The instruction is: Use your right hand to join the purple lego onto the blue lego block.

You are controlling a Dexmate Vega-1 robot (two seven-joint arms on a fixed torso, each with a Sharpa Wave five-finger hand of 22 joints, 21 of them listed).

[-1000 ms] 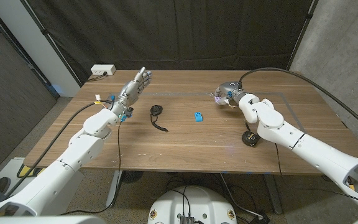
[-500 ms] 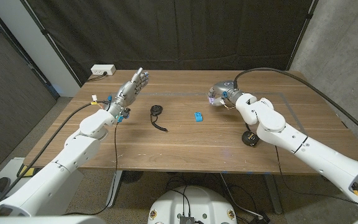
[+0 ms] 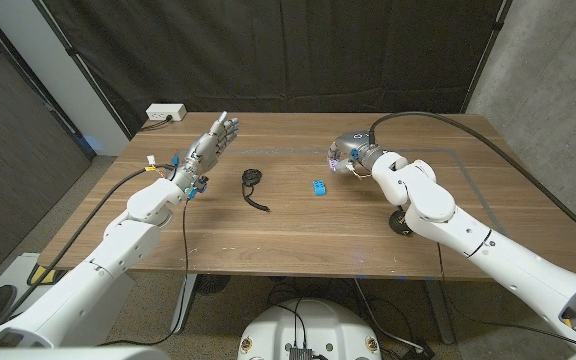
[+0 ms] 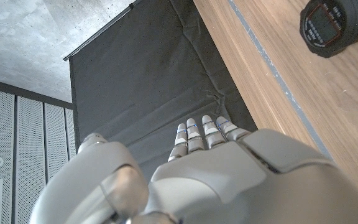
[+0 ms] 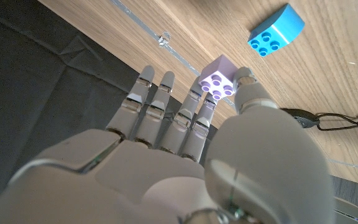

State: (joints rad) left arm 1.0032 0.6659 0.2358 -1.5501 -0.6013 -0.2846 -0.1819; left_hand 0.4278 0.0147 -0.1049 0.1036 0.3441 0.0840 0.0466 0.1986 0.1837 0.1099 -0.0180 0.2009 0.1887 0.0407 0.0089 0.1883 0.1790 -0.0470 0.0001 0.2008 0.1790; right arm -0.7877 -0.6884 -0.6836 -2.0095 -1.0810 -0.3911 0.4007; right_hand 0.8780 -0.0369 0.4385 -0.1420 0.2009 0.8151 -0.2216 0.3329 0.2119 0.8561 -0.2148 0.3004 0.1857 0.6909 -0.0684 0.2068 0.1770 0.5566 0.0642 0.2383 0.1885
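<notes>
Head view: right hand raised over the wooden surface, just beside the blue lego block; left hand held up, fingers straight, holding nothing, near a black watch

Right wrist view: purple lego pinched between thumb and fingertips, studs showing, near the blue block

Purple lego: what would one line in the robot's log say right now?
right hand: pinches purple lego | blue lego: on table, apart | left hand: raised, holds nothing | join: not yet done
</notes>
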